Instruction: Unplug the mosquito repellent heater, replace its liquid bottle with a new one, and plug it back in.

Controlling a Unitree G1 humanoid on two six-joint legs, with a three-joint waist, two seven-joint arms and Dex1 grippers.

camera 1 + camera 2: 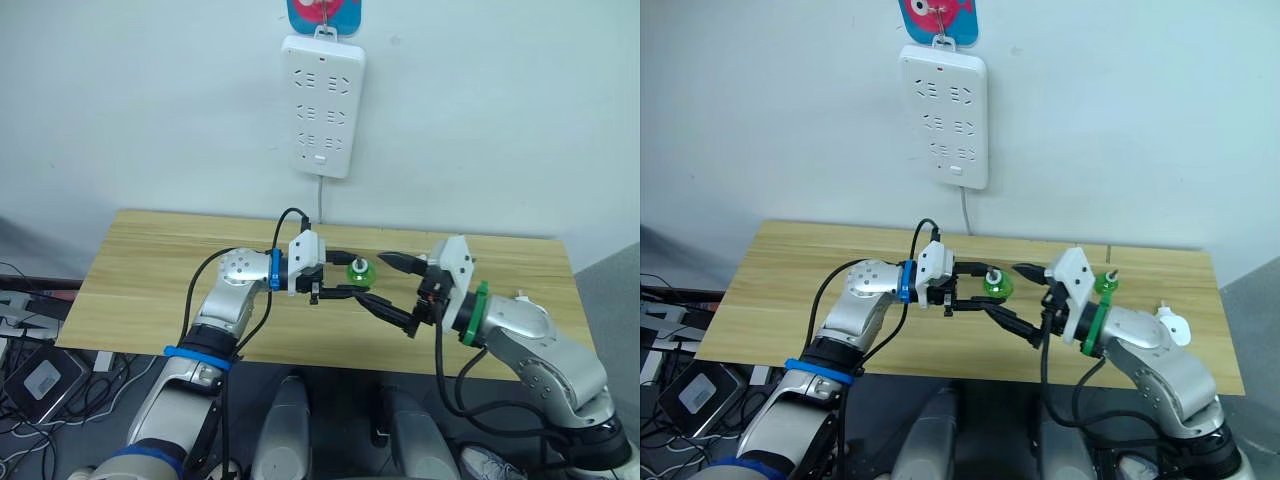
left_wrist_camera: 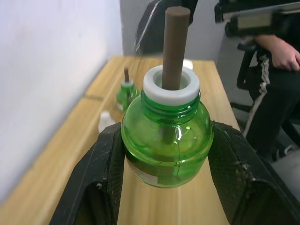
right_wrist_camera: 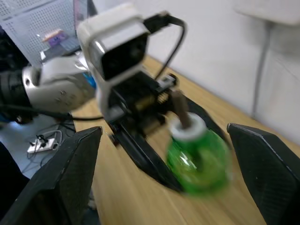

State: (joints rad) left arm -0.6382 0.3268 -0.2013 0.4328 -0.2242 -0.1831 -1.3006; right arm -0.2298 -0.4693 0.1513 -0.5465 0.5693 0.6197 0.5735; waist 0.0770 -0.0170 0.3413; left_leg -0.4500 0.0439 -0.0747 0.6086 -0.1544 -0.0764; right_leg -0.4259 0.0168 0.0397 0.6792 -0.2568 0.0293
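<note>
A green liquid bottle with a white collar and a brown wick is held over the middle of the wooden table, with my left gripper shut on its body. My right gripper is open, and its two fingers stand on either side of the bottle without touching it. A second green bottle stands on the table behind my right wrist. The mosquito repellent heater lies at the table's right end, partly hidden by my right forearm.
A long white power strip hangs on the wall above the table, with nothing plugged in and its cord running down behind the table. A small white piece lies near the second bottle. A seated person is beyond the table's right end.
</note>
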